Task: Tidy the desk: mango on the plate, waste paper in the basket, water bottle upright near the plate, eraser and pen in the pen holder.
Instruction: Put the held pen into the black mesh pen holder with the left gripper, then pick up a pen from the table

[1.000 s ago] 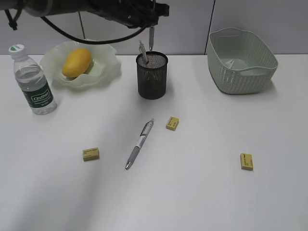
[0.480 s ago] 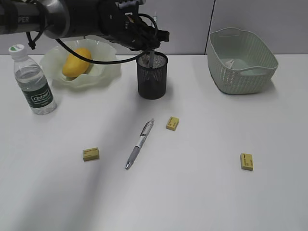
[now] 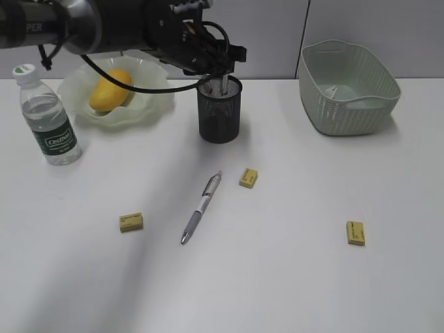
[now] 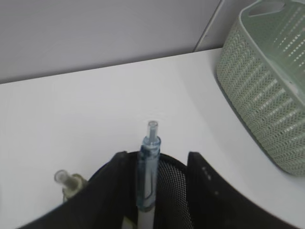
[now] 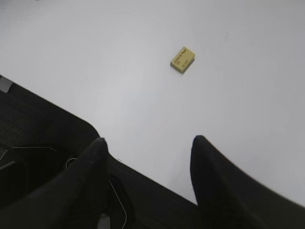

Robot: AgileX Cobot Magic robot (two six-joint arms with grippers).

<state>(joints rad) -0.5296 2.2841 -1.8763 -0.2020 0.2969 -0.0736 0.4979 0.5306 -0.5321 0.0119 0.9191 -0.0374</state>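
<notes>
Left gripper (image 4: 155, 191) straddles a pen (image 4: 148, 167) over the holder (image 3: 220, 111), jaws parted, grip unclear; you could tip the holder lifting out.

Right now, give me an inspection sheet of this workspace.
Surface: plain white desk, no spills seen.
Job's things: yellow-orange mango on wavy pale-green plate; clear water bottle upright beside it; black mesh pen holder with two pens standing inside; silver pen and three yellow erasers lying loose; white scrap in woven pale-green basket.
Clutter: nothing seen.
Grippers: left claw straddles a blue pen over the holder, grip unclear; right claw open, empty.
Cables: black cable looping under the left arm.
Surroundings: grey wall panels.
</notes>
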